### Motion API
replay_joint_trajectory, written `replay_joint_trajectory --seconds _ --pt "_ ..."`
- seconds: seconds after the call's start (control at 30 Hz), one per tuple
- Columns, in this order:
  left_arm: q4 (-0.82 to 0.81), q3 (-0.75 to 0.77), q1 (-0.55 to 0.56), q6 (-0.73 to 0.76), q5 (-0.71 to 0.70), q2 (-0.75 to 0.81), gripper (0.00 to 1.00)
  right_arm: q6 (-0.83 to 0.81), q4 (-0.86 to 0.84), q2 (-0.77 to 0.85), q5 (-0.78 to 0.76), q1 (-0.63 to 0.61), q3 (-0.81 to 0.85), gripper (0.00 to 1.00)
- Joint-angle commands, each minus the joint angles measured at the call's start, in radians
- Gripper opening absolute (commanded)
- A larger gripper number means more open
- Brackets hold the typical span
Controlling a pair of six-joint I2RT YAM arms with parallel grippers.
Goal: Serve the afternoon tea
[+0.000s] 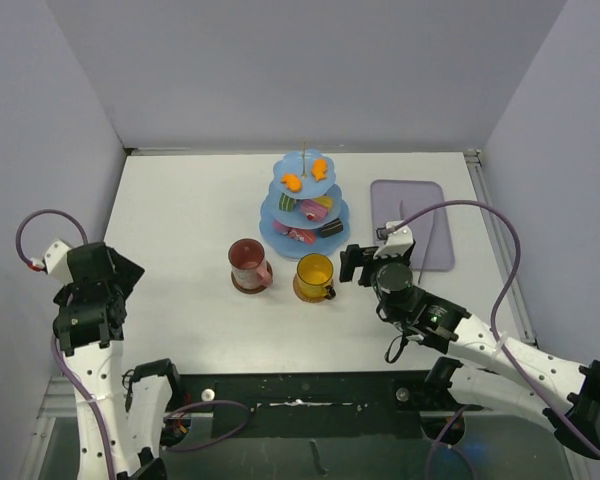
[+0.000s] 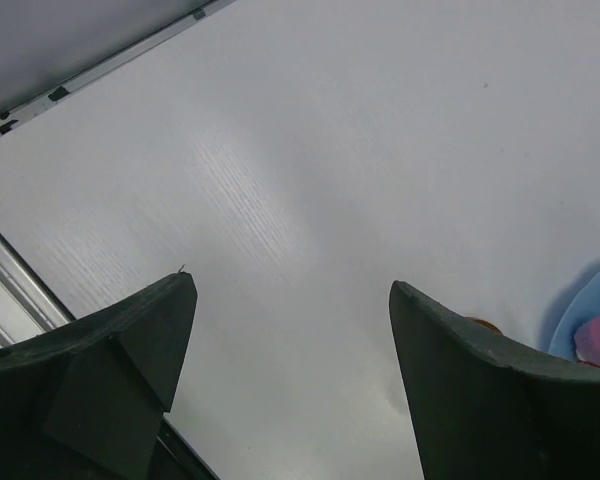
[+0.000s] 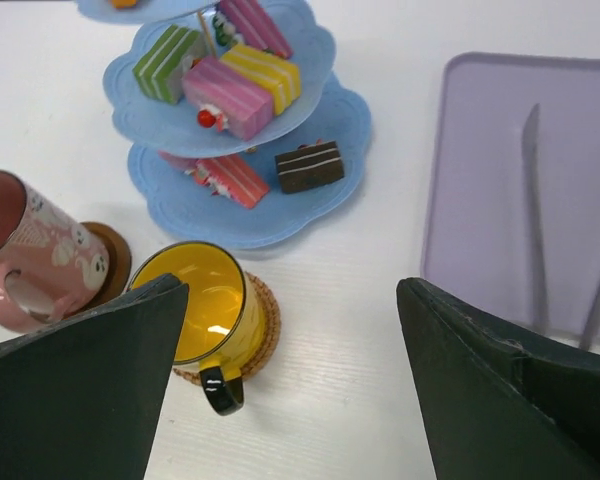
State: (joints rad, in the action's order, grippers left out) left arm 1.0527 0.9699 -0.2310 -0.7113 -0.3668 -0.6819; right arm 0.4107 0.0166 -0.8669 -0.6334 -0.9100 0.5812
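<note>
On the table [image 1: 180, 210], toward its far middle, the light-blue three-tier stand [image 1: 303, 205] is set upright, and toy cakes [image 3: 227, 95] are laid on every tier: orange pastries on top, striped slices in the middle, a chocolate slice [image 3: 308, 165] and a pink one on the lowest. Just in front of the stand, the dark-red mug [image 1: 248, 264] and the yellow mug [image 1: 314, 275] are placed side by side. Each is seated on a round brown coaster: one [image 3: 110, 262] under the red mug, the other [image 3: 263, 330] under the yellow. No liquid can be made out in either mug. To the right, the lilac tray [image 1: 420, 215] is seen flat on the table, with the thin metal tongs [image 3: 532, 220] laid on it.

The right gripper [image 3: 292, 290] is held just beside the yellow mug, fingers spread wide and nothing between them. The left gripper [image 2: 292, 288] is kept well apart at the table's left edge, likewise spread and empty.

Serving is judged to be essentially complete: cakes are loaded, mugs are set on coasters, and the tool is put down. No loose cake can be seen off the stand. Little is thought to be left beyond the arms being drawn clear.
</note>
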Motion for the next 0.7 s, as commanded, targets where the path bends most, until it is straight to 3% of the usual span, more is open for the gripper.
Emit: replay_joint_trajectory --seconds 0.0,0.2,0.33,0.67 --pt "-0.126 0.064 -0.006 0.007 0.037 -0.031 0.77 0.097 0.094 0.006 -0.195 0.007 0.102 0.92" --pt "-0.176 0.177 -0.007 0.052 0.121 -0.124 0.77 -0.053 0.029 -0.066 -0.214 0.019 0.22 0.99" --pt "-0.208 0.264 -0.006 0.118 0.133 -0.161 0.77 -0.07 0.164 -0.085 -0.192 0.076 0.326 0.98" --pt "-0.291 0.224 -0.005 0.211 0.079 -0.111 0.77 0.093 0.345 -0.008 0.271 0.642 0.346 0.98"
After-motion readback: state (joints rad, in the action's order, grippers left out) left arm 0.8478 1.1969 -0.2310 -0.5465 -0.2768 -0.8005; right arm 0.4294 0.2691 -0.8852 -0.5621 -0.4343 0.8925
